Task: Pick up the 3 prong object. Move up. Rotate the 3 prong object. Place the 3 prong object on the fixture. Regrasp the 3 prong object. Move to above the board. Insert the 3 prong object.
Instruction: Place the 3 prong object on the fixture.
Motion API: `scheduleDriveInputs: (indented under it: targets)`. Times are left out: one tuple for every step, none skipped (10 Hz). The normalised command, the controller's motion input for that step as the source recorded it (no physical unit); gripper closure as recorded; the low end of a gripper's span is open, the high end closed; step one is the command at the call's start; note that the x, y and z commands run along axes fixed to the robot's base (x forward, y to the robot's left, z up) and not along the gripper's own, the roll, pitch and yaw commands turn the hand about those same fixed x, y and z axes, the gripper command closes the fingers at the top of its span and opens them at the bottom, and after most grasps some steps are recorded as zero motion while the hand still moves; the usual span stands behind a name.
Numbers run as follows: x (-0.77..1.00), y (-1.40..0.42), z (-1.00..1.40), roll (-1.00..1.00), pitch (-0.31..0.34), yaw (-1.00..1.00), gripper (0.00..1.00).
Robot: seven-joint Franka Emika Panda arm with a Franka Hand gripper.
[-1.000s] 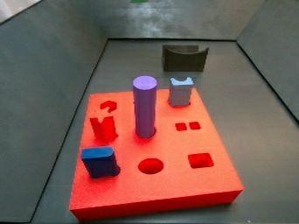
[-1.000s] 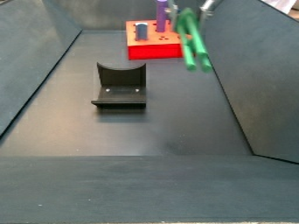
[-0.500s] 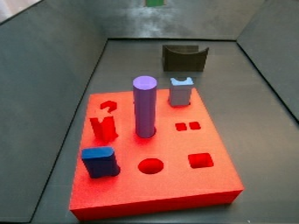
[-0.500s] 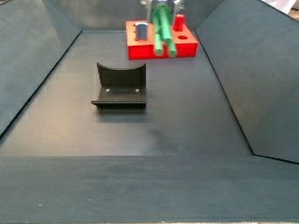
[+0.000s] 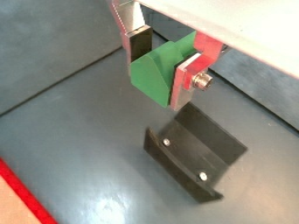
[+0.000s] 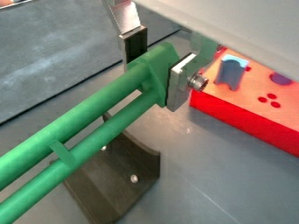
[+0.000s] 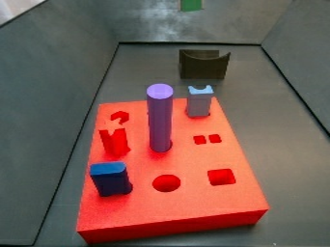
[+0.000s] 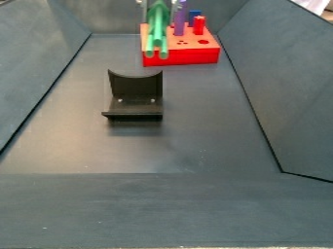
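Above the fixture (image 5: 195,163) in a wrist view, the gripper (image 5: 160,55) has its jaws clamped on the 3 prong object (image 5: 160,73); only the green end face shows, rest foreshortened. One fixture, sitting on the dark floor; red strip at the frame corner is the board (image 5: 21,199), mostly cut off.

Wrist view again: 3 prong object (image 6: 91,146) runs long from the gripper (image 6: 160,64) out past the frame edge, so its far end is cut off. Fixture (image 6: 114,179) partly hidden behind the bar. Board (image 6: 253,107) beyond the fixture, cropped; one light-blue block (image 6: 232,71) on it.

Side view: one board (image 7: 162,198) near the fixture (image 7: 204,64). On it: one purple cylinder (image 7: 158,118), one light-blue block (image 7: 199,100), one dark-blue block (image 7: 108,178), one red forked piece (image 7: 115,141). Only a green sliver (image 7: 192,5) at the frame top; gripper not in frame.

Side view: 3 prong object (image 8: 156,31) is held roughly level high above the floor, prongs toward the camera, covering part of the board. Gripper cut off at the frame top.
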Motion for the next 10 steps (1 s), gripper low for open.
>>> scheduleDriveInputs:
  targets:
    - [0.9, -0.08, -0.01, -0.04, 0.093, 0.02, 1.0]
    - [0.77, -0.04, -0.01, -0.03, 0.111, 0.02, 1.0]
    - [0.53, 0.0, 0.0, -1.0, 0.16, -0.02, 1.0]
    - [0.44, 0.02, 0.0, -1.0, 0.16, -0.02, 1.0]
    - [0.32, 0.05, 0.0, -1.0, 0.165, -0.04, 1.0]
    - [0.23, 0.04, 0.0, -1.0, 0.17, -0.05, 1.0]
    - [0.15, 0.04, -0.01, -1.0, 0.175, -0.05, 1.0]
    - [0.05, 0.04, -0.01, -1.0, 0.176, -0.07, 1.0]
    - [0.03, 0.04, 0.0, -1.0, 0.171, -0.08, 1.0]
    - [0.05, 0.03, -0.01, -1.0, 0.171, -0.09, 1.0]
